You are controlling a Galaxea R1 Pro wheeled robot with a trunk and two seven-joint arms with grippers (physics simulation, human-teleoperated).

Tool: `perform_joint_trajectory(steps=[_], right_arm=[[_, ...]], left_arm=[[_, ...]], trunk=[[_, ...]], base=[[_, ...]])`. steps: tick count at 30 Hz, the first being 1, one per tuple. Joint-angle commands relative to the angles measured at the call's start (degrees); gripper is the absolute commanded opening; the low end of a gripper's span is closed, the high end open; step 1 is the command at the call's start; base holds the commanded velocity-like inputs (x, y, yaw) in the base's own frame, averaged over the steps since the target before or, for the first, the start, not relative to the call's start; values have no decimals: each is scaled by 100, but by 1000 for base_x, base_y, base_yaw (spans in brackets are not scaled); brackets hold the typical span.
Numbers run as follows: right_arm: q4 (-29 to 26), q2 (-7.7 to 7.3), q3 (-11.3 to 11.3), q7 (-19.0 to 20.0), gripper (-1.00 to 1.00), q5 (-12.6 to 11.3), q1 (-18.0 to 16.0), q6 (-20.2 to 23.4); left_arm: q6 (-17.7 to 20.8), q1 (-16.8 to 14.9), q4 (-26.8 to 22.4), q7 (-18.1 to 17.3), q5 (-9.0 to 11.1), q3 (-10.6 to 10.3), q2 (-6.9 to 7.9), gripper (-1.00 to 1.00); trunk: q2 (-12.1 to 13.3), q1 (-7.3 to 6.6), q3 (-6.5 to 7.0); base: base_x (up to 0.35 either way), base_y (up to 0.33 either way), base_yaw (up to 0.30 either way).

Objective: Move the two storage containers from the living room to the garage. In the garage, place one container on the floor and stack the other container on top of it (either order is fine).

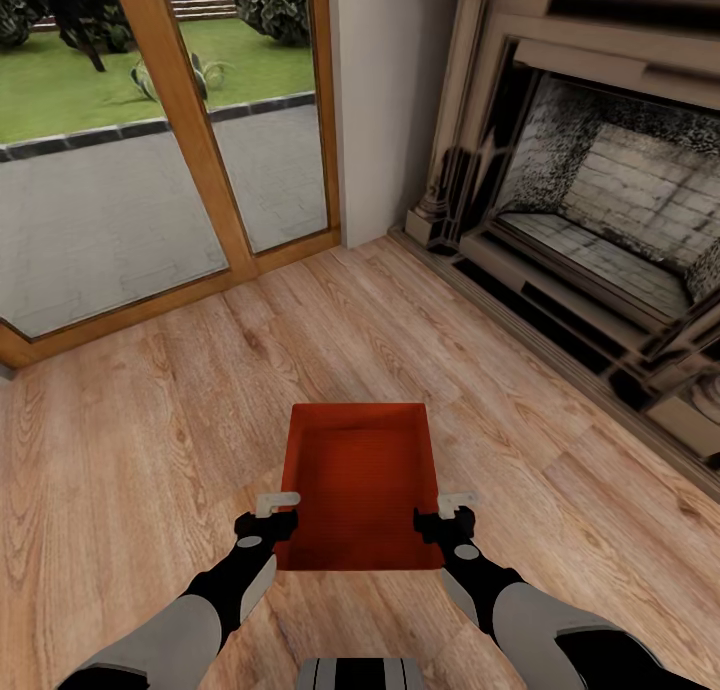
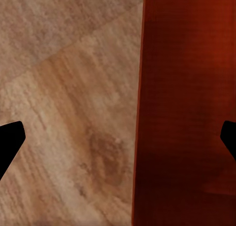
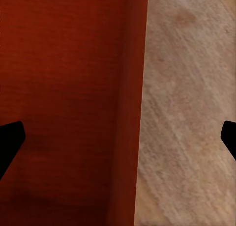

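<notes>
An orange-red rectangular topless storage container [image 1: 357,485] is seen on the light wood plank floor [image 1: 150,410] of the living room, directly ahead of the robot and centred between its two arms. Its long axis runs from near to far, so its two long walls face the arms.

The left gripper [image 1: 277,508] is poised over the near end of the left wall, and the right gripper [image 1: 448,511] over the near end of the right wall; both are equally close. In each wrist view the fingers are spread wide, with the wall's rim lying between them: one finger over the bin's inside, the other over the bare floor outside. Neither gripper is closed on the wall, so the bin is judged not yet gripped. Whether the fingertips have reached rim level cannot be told.

A lowering and closing of both grippers on the walls seems to be called for next.

A stone fireplace [image 1: 600,220] stands at the far right and a wood-framed glass door [image 1: 180,150] at the far left, both well apart from the bin. Nothing is seen in the way.
</notes>
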Motion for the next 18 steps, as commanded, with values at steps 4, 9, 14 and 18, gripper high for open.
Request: perform_joint_trajectory(steps=[4, 9, 14, 18], right_arm=[[7, 1, 18, -47, 100, 52, -3, -2], [7, 1, 18, -44, 100, 52, -1, -2], [7, 1, 9, -29, 100, 51, 2, 10], [7, 4, 2, -22, 100, 49, -1, 14]], left_arm=[[-16, -3, 4, 38, 48, -43, 1, 100], [-22, -3, 10, 38, 51, -43, -4, 100], [-19, -3, 4, 38, 63, -44, 0, 100], [-17, -3, -6, 42, 75, -41, 0, 100]], trunk=[[-1, -1, -3], [-1, -1, -3], [-1, -1, -3], [-1, -1, -3]], base=[[0, 0, 0], [0, 0, 0], [0, 0, 0], [0, 0, 0]])
